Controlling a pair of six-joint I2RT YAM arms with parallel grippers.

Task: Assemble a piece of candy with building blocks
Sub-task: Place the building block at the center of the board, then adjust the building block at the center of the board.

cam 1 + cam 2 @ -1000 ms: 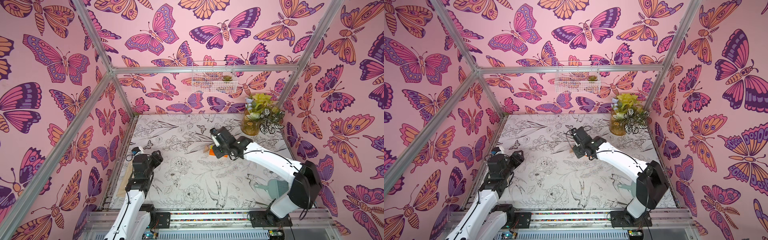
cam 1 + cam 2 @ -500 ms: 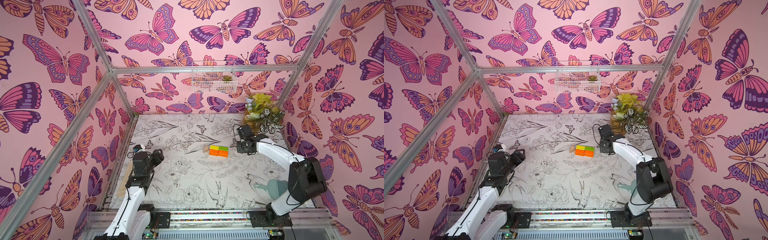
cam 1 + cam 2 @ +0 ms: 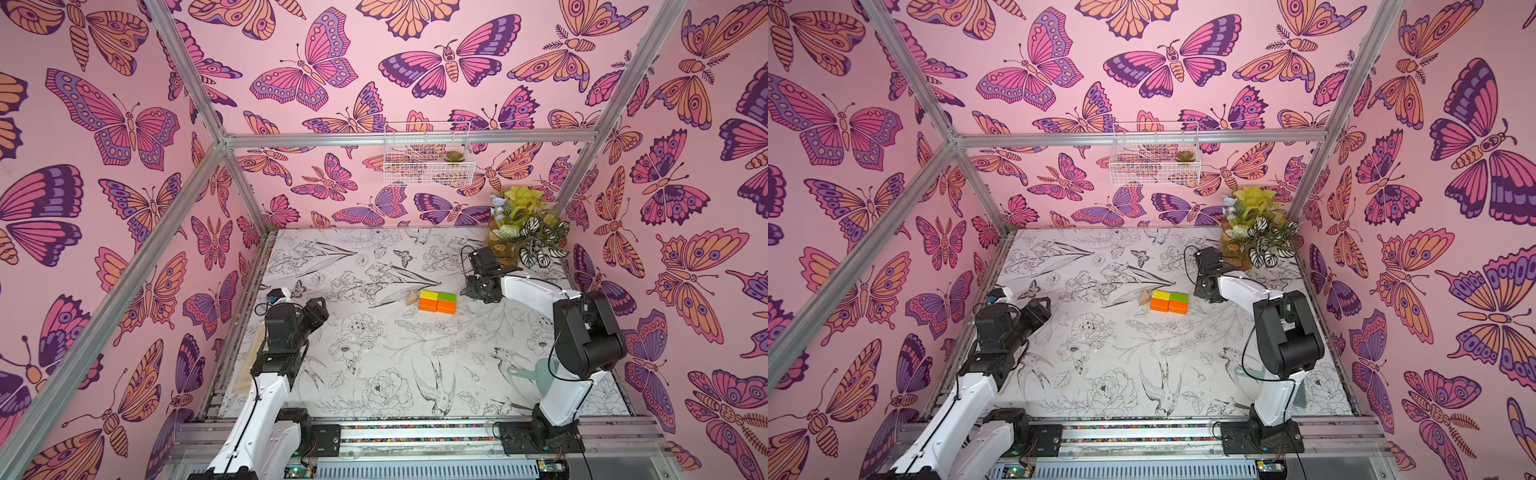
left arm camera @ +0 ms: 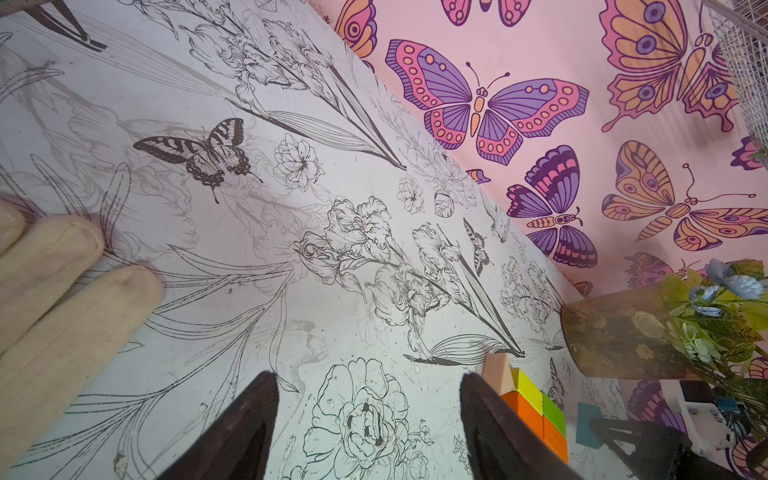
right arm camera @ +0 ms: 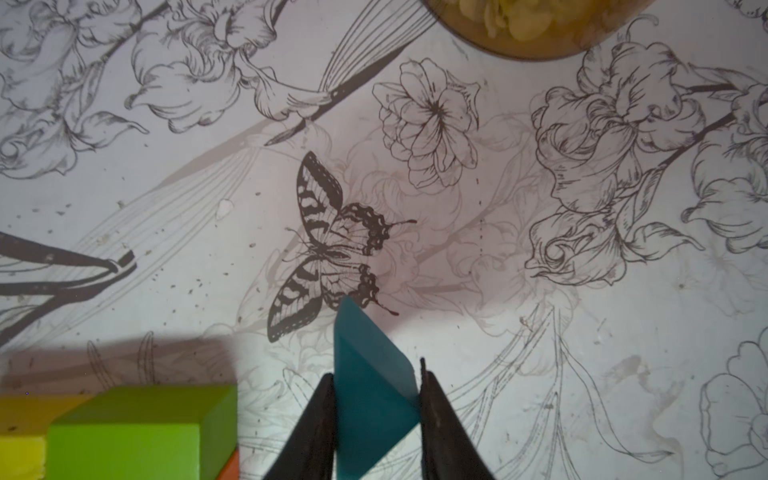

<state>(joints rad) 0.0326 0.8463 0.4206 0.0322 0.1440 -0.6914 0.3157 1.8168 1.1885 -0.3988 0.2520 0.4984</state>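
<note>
In both top views the building blocks form a small rectangle mid-table: yellow brick (image 3: 428, 296), green brick (image 3: 447, 297) and two orange bricks (image 3: 437, 306) in front of them. A tan triangle (image 3: 412, 298) touches the rectangle's left end. My right gripper (image 5: 376, 374) is shut on the teal-blue triangle (image 5: 370, 399), low over the table just right of the green brick (image 5: 141, 428). The right gripper (image 3: 1205, 291) hides that triangle in both top views. My left gripper (image 4: 370, 415) is open and empty, at the table's left side (image 3: 316, 309), well clear of the blocks.
A vase of plants (image 3: 519, 232) stands at the back right corner, close behind my right gripper. A white wire basket (image 3: 428, 160) hangs on the back wall. A pale green scoop (image 3: 536, 374) lies by the right arm's base. A beige cloth (image 4: 50, 291) lies at the left edge.
My right gripper swung from above the bricks to their right side, uncovering them, then edged back toward them. The left arm has barely moved.
</note>
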